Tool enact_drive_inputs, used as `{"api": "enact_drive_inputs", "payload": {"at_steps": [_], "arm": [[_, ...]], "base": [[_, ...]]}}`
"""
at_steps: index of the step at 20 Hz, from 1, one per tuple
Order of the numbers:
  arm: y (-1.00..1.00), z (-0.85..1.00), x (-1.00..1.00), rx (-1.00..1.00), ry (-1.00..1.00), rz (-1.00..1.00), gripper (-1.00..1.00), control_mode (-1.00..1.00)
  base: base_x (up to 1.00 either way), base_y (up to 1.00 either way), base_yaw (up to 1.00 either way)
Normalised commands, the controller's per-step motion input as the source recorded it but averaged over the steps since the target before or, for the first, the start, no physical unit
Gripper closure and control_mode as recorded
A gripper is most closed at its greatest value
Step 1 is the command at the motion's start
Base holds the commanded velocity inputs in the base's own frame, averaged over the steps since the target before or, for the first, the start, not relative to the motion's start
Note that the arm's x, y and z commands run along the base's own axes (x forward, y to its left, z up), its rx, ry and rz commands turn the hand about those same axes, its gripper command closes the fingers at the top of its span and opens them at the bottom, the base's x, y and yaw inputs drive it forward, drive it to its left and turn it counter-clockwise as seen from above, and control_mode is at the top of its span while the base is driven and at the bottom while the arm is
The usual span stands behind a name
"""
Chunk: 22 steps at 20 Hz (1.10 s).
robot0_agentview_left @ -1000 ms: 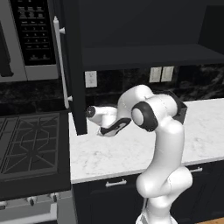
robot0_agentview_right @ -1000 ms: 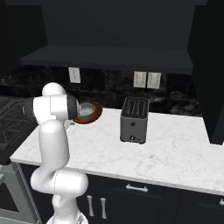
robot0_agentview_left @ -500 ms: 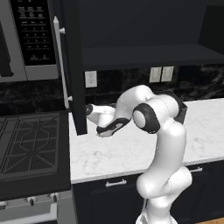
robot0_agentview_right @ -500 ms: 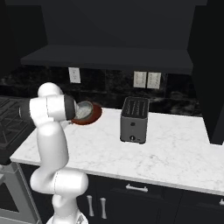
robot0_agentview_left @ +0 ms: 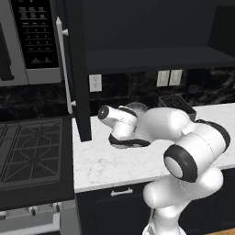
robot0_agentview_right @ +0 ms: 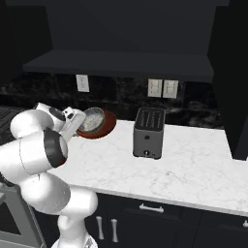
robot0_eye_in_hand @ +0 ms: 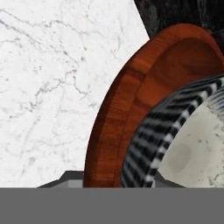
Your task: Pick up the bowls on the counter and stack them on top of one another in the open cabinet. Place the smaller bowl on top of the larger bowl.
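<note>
Toaster [robot0_agentview_right: 148, 133] sits right of the bowls, cabinet door [robot0_agentview_left: 75, 69] hangs left.
Smaller bowl [robot0_agentview_right: 91, 119] rests inside larger bowl [robot0_agentview_right: 107, 127], right against the gripper [robot0_agentview_right: 77, 121]; can't tell its grip.

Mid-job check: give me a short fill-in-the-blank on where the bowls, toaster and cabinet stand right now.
1. The smaller bowl sits nested inside the ____ bowl.
2. Both bowls rest on the white ____, not on the open cabinet's shelf.
3. In the right base view, the appliance right of the bowls is a ____.
4. The stovetop lies below the ____.

Missing words: larger; counter; toaster; microwave
</note>
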Motion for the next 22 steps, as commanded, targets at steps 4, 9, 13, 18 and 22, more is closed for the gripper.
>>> {"api": "enact_drive_inputs", "payload": {"at_steps": [4,9,13,18,22], "arm": [[-0.41,0.99,-1.00,0.03,-0.17,-0.06,1.00,-1.00],[-0.39,1.00,-1.00,0.03,-0.13,-0.03,1.00,-1.00],[-0.37,1.00,-1.00,0.02,-0.10,-0.03,1.00,-1.00],[-0.20,1.00,-1.00,0.01,-0.10,0.00,1.00,-1.00],[-0.03,1.00,-0.98,0.01,-0.03,0.02,1.00,-1.00]], "base": [[0.00,0.00,0.00],[0.00,0.00,0.00],[0.00,0.00,0.00],[0.00,0.00,0.00],[0.00,0.00,0.00]]}}
